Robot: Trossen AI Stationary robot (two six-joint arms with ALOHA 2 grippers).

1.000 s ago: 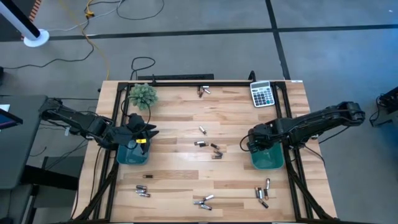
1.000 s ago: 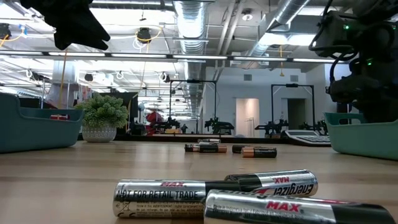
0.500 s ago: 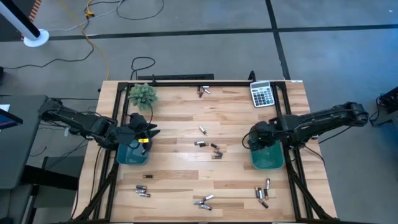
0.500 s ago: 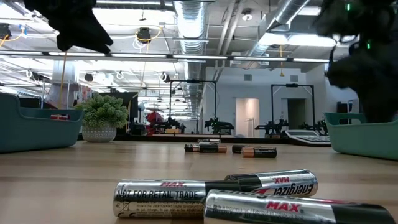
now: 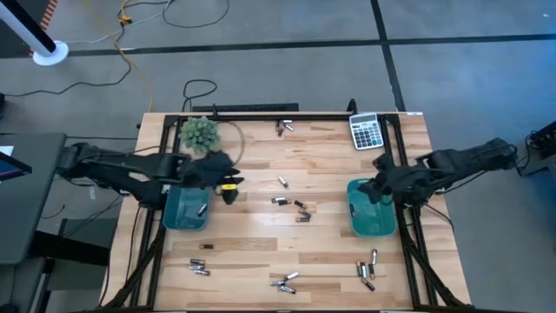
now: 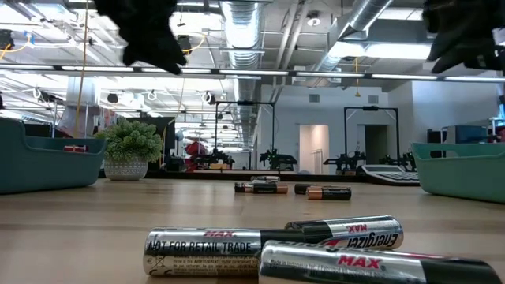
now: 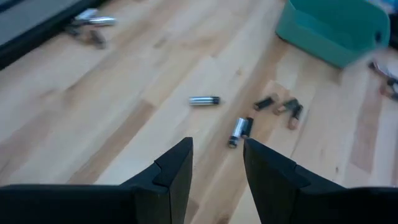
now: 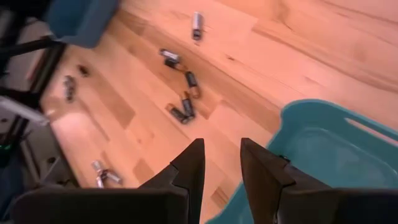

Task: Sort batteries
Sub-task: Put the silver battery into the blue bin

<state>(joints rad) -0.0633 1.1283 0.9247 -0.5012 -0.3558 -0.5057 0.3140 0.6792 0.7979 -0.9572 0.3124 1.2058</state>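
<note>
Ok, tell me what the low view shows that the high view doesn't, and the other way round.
Only the low view shows the print on the nearest batteries, which reads "MAX" and "Energizer", plus the room's ceiling pipes and lights behind the table.

Only the high view shows the whole layout: the left tool past the left bin, the right tool over the right bin's far end, and battery clusters along the near edge.

Both show the plant, the calculator, both bins and the middle batteries.
</note>
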